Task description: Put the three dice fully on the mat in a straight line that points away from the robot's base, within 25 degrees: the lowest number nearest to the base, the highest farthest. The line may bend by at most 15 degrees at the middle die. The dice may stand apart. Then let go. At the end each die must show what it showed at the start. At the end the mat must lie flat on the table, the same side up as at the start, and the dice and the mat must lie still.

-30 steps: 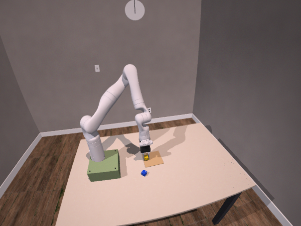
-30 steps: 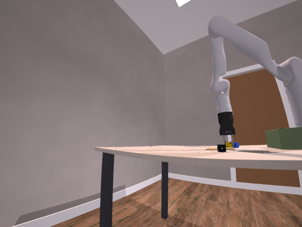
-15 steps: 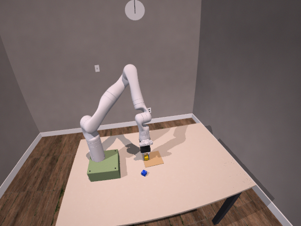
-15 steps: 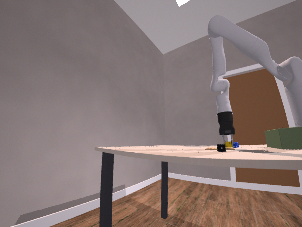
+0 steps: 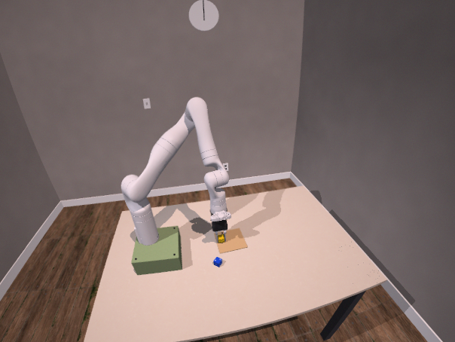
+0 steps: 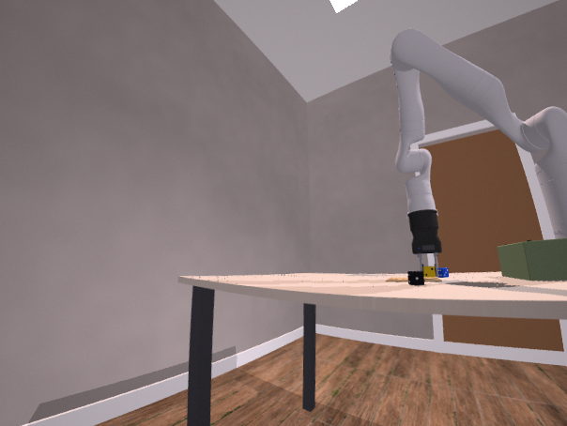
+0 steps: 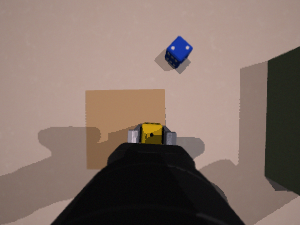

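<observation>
My gripper (image 5: 221,237) (image 6: 429,269) (image 7: 151,131) points straight down at the near edge of the tan mat (image 5: 237,244) (image 7: 115,119) (image 6: 396,279), on the robot-base side. Its fingers are shut on a yellow die (image 5: 221,238) (image 6: 429,271) (image 7: 151,132), which sits at about the mat's level. A blue die (image 5: 217,261) (image 6: 442,271) (image 7: 179,51) lies on the bare table off the mat, two pips up. A black die (image 6: 416,278) stands close beside the gripper in the exterior view. It is hidden in the other views.
The green base block (image 5: 156,256) (image 6: 535,258) (image 7: 282,119) of the arm stands on the table (image 5: 301,264) beside the mat. The arm's shadow falls across the mat and table.
</observation>
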